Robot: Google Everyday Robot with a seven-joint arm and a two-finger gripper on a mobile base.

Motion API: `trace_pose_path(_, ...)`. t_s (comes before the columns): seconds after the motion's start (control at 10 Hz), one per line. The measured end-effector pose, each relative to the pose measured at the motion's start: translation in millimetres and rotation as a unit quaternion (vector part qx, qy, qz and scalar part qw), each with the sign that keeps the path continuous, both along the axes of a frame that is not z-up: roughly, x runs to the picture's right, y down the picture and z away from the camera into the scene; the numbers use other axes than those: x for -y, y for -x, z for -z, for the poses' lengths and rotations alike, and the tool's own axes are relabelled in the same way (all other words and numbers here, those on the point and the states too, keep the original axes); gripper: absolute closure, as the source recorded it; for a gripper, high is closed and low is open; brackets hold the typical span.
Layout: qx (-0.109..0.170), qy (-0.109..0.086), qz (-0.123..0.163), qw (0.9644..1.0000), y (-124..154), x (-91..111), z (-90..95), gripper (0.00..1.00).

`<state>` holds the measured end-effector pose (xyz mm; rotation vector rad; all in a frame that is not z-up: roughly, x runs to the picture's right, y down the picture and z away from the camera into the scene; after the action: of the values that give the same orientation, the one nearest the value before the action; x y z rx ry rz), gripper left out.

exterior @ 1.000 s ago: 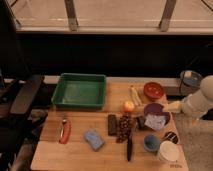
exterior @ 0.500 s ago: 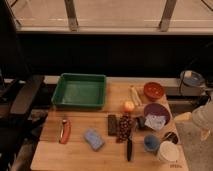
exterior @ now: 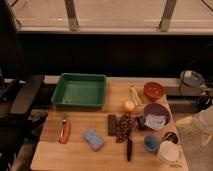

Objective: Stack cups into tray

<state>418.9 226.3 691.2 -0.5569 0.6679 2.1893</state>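
At the table's (exterior: 75, 154) right edge, pincer (exterior: 183, 121).

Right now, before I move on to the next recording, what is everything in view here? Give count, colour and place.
tray: one, green, back left of the table, nothing in it
white cup: one, front right corner
blue cup: one, just left of the white cup
dark cup: one, behind the white cup
red bowl: one, back right
purple bowl: one, right side, something white inside
round fruit: one, orange, centre
knife: one, dark, front centre
sponge: one, blue, front
red tool: one, left front
table: one, wooden
gripper: one, pale, right edge, beside the purple bowl
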Motion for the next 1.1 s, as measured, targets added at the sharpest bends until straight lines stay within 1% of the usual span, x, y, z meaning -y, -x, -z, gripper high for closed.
trace_pose_path(0.2, 0.0, 0.0, 0.0, 1.0, 0, 1, -0.3, 0.2)
trace_pose_path(0.3, 0.0, 0.003, 0.002, 1.0, 1, 1, -1.0, 0.2)
trace_pose_path(0.4, 0.0, 0.011, 0.009, 0.9999, 1, -4, -1.8, 0.2)
trace_pose_path(0.5, -0.003, 0.02, 0.017, 0.9996, 1, -13, -1.3, 0.2)
trace_pose_path(0.6, -0.008, 0.027, 0.027, 0.9992, 0, -27, -0.5, 0.2)
trace_pose_path(0.7, -0.011, 0.03, 0.029, 0.9991, -2, -38, -2.9, 0.2)
trace_pose_path(0.9, -0.011, 0.034, 0.03, 0.9989, 1, -50, -9.9, 0.2)
trace_pose_path(1.1, -0.008, 0.039, 0.023, 0.9989, 0, -60, -15.9, 0.2)
